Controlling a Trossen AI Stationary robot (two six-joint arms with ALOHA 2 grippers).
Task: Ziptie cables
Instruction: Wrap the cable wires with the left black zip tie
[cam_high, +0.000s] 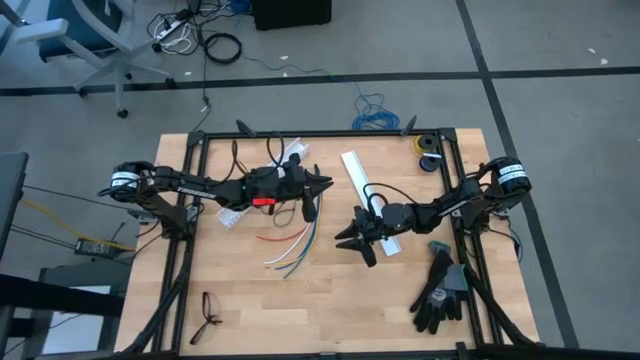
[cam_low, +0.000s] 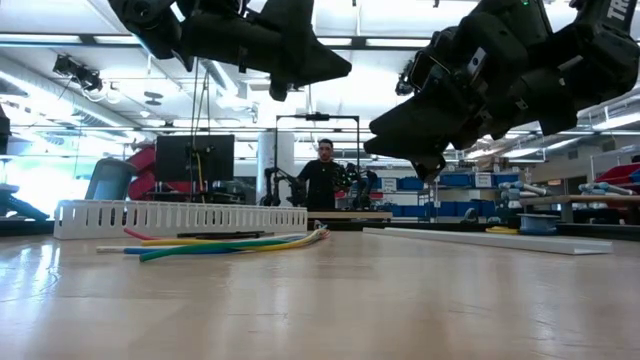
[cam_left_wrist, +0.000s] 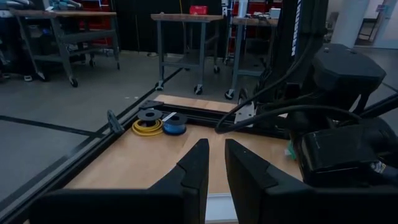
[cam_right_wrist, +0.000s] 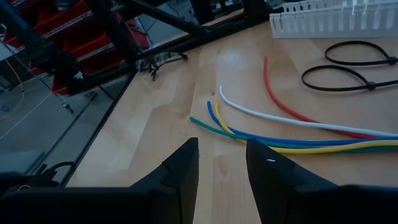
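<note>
The cables (cam_high: 291, 250) lie loose on the wooden table: red, white, blue, yellow and green wires, fanned out at their free ends (cam_right_wrist: 214, 109). In the low view the cables (cam_low: 230, 242) rest flat along their length. My right gripper (cam_high: 352, 245) hovers above the table just right of them, open, and its fingers (cam_right_wrist: 222, 180) point at the wires' free ends. My left gripper (cam_high: 326, 184) hangs above the table, beyond the wires' far end; its fingers (cam_left_wrist: 215, 171) are a narrow gap apart and hold nothing.
Two looped black zip ties (cam_right_wrist: 345, 68) lie beside a white slotted channel (cam_right_wrist: 329, 22). A flat white channel (cam_high: 370, 203) lies by the right arm. Black gloves (cam_high: 440, 290) sit near the right edge, wire spools (cam_high: 428, 150) at the far right corner, and a small dark item (cam_high: 208, 315) near left.
</note>
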